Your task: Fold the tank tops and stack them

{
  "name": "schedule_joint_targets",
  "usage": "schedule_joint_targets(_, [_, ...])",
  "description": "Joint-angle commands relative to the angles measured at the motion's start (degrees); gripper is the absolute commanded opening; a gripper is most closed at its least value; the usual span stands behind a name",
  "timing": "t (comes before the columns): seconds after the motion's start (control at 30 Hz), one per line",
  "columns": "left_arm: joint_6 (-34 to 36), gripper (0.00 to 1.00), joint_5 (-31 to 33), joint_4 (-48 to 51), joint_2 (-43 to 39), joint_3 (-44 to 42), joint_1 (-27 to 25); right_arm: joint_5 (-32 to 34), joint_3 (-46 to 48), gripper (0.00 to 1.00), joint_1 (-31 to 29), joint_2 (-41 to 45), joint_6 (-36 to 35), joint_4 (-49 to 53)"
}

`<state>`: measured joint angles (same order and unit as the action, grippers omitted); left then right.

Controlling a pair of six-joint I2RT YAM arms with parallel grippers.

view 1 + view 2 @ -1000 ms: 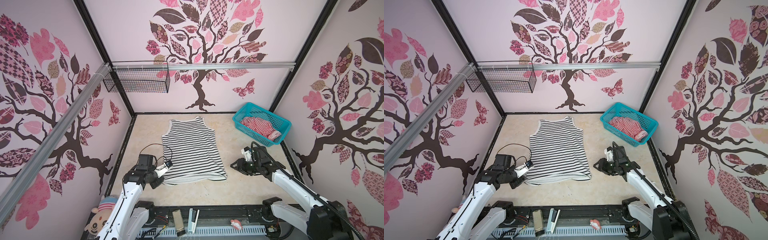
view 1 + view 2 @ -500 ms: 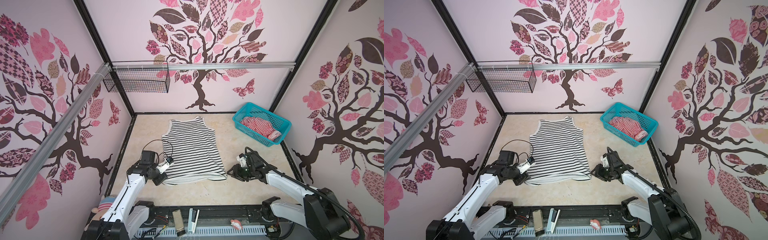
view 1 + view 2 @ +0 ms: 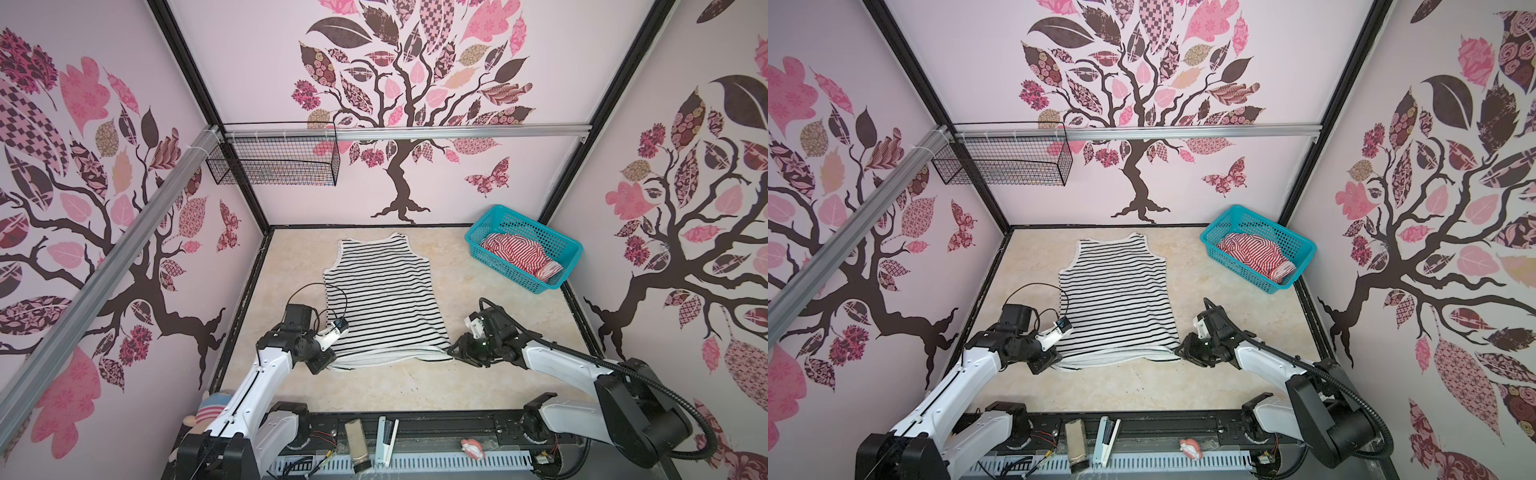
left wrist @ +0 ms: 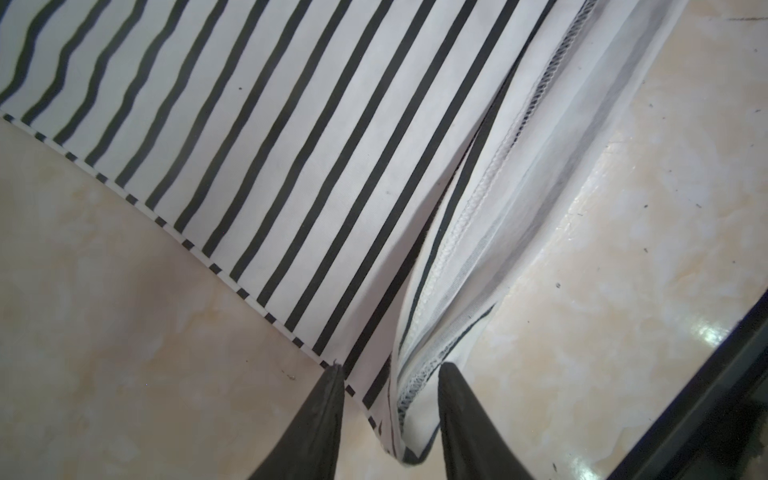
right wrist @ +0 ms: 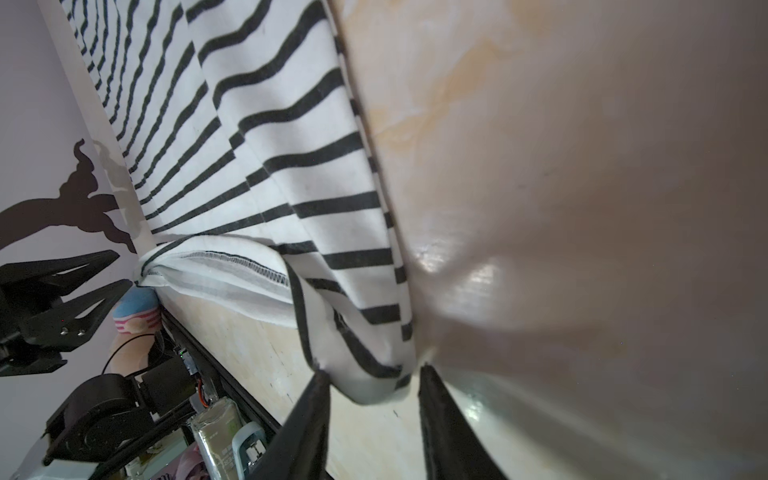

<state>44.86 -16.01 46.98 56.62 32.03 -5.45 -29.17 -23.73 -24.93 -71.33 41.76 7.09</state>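
Observation:
The black-and-white tank top [image 3: 382,299] [image 3: 1117,299] lies flat on the table, neck toward the back wall, hem toward the front. My left gripper [image 3: 322,365] [image 4: 390,370] sits at the hem's left corner. Its jaws stand apart with the corner [image 4: 386,399] between them and table showing in the gap. My right gripper [image 3: 455,351] [image 5: 372,374] is low at the hem's right corner. It is also open, with the rounded corner [image 5: 365,374] between its fingertips. The red-and-white tank top [image 3: 517,255] [image 3: 1252,253] lies crumpled in the teal basket [image 3: 528,282].
The teal basket stands at the back right against the wall. A black wire basket [image 3: 274,166] hangs on the back-left rail. A striped-capped plush doll [image 3: 208,409] sits off the table's front left. Small items, a stapler [image 3: 386,440] among them, lie on the front rail.
Both grippers have moved in and down onto the hem's two corners. The right one came forward and left. Both jaws look narrower than before. The top has not shifted.

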Motion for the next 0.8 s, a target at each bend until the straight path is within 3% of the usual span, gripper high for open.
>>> schedule_joint_targets(0.0, [1.8,0.34,-1.6,1.5,-0.7,-1.2,-0.2,1.2,0.1,0.29,-0.6,-0.8,0.5,-0.1])
schedule_joint_targets(0.1, [2.4,0.27,-2.3,2.8,-1.4,-1.2,-0.2,2.5,-0.2,0.2,-0.6,0.5,-0.3,1.9])
schedule_joint_targets(0.3, [4.2,0.01,-0.4,4.2,-0.7,-1.2,-0.2,3.9,0.0,0.1,-0.6,1.3,-1.0,3.5])
schedule_joint_targets(0.77, [8.5,0.0,3.6,9.5,-5.8,-3.0,-0.2,7.0,1.2,0.07,-0.6,1.3,-2.3,5.0])
